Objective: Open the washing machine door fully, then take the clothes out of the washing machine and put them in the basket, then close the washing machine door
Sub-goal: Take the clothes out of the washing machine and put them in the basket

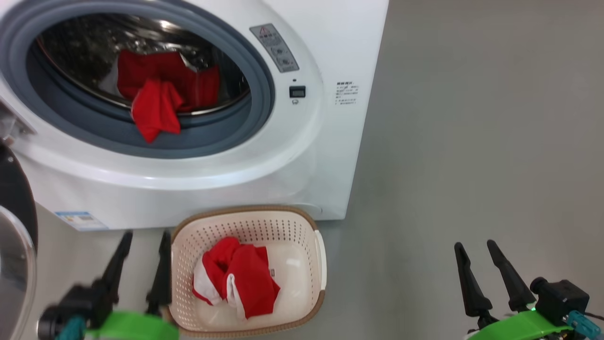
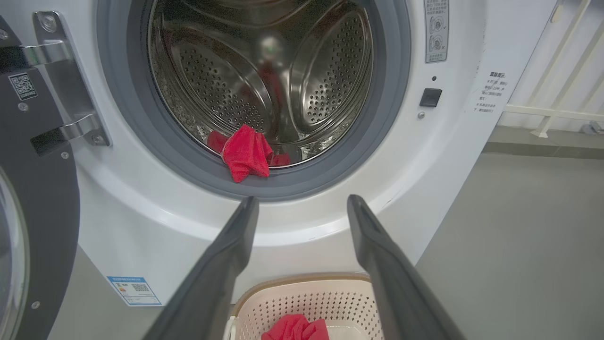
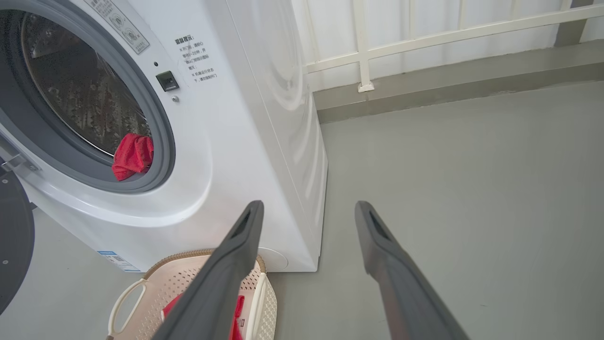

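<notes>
The washing machine (image 1: 302, 156) stands with its door (image 1: 14, 226) swung wide open at the left edge. Red clothes (image 1: 160, 94) lie in the steel drum, one piece hanging over the grey gasket (image 2: 245, 153). In the cream basket (image 1: 302, 226) on the floor below the opening lies a red and white garment (image 1: 236, 278). My left gripper (image 1: 144, 241) is open and empty just left of the basket. My right gripper (image 1: 476, 248) is open and empty over bare floor, well to the basket's right. Both pairs of fingers (image 2: 236, 245) (image 3: 382, 245) stand spread in the wrist views.
The door's black rim and hinge (image 2: 56, 94) stick out at the machine's left. A white railing (image 3: 424, 33) and a wall base run behind the machine. Grey floor (image 1: 472, 141) stretches to the right.
</notes>
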